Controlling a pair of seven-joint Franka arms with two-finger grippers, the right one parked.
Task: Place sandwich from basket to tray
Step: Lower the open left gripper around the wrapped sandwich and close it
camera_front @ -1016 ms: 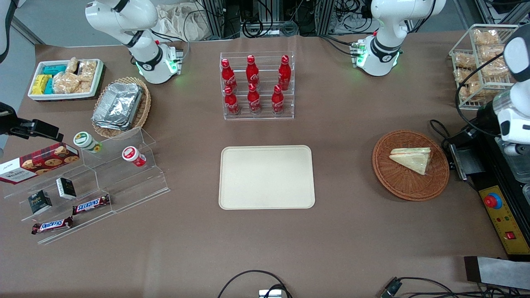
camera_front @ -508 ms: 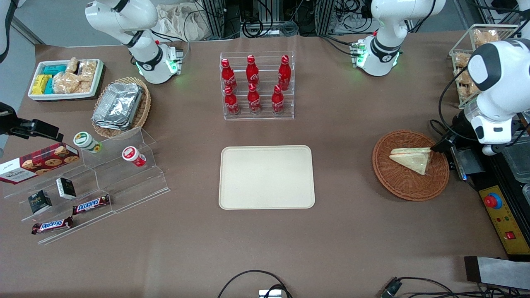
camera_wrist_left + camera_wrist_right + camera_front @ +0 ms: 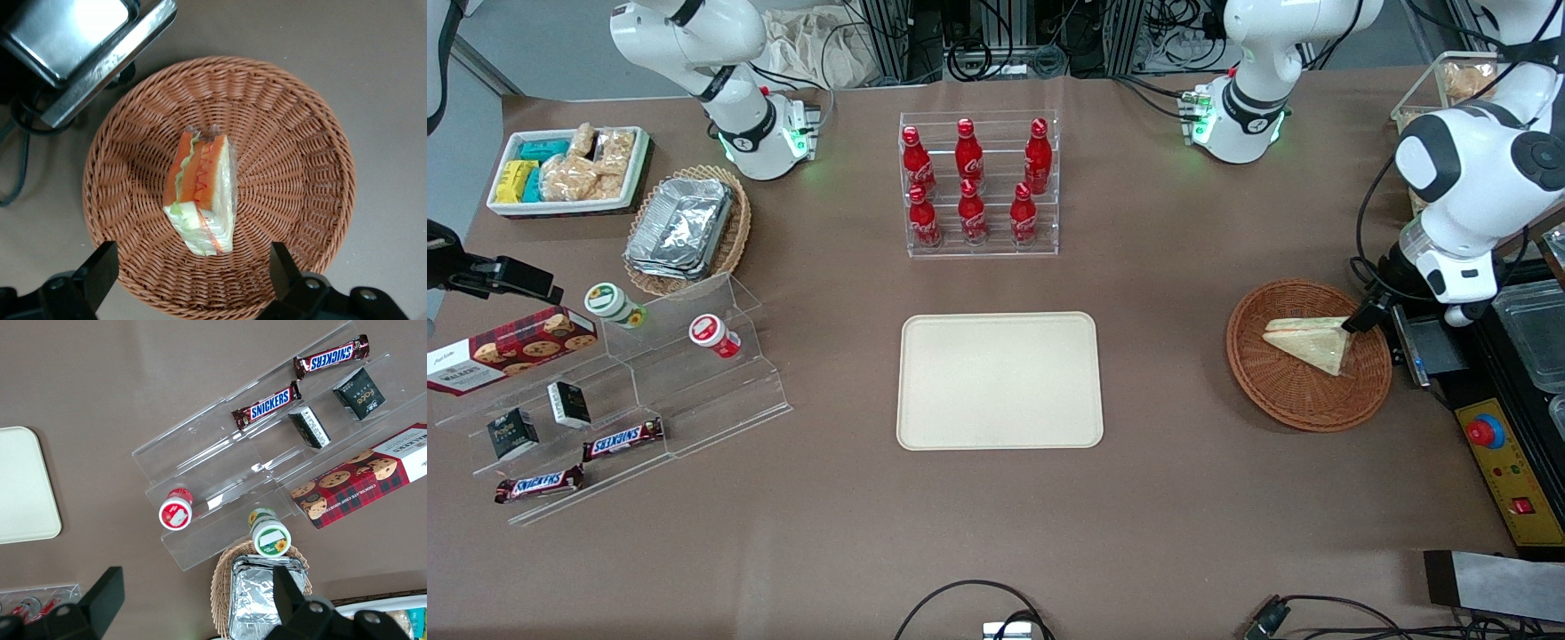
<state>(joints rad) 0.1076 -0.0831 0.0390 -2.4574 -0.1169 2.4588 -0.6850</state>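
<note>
The sandwich (image 3: 1309, 342) is lying inside the basket (image 3: 1307, 404), filling edge upward in the wrist view (image 3: 200, 195). The basket (image 3: 293, 167) is sitting on the table (image 3: 1192, 498) toward the working arm's end, well apart from the tray (image 3: 1000, 380). The tool (image 3: 193, 277) is hovering above the basket, its fingers (image 3: 100, 267) standing apart, straddling the sandwich without touching it.

Left arm's end effector (image 3: 190, 270) hovers low, fingers apparently spread wide.
</note>
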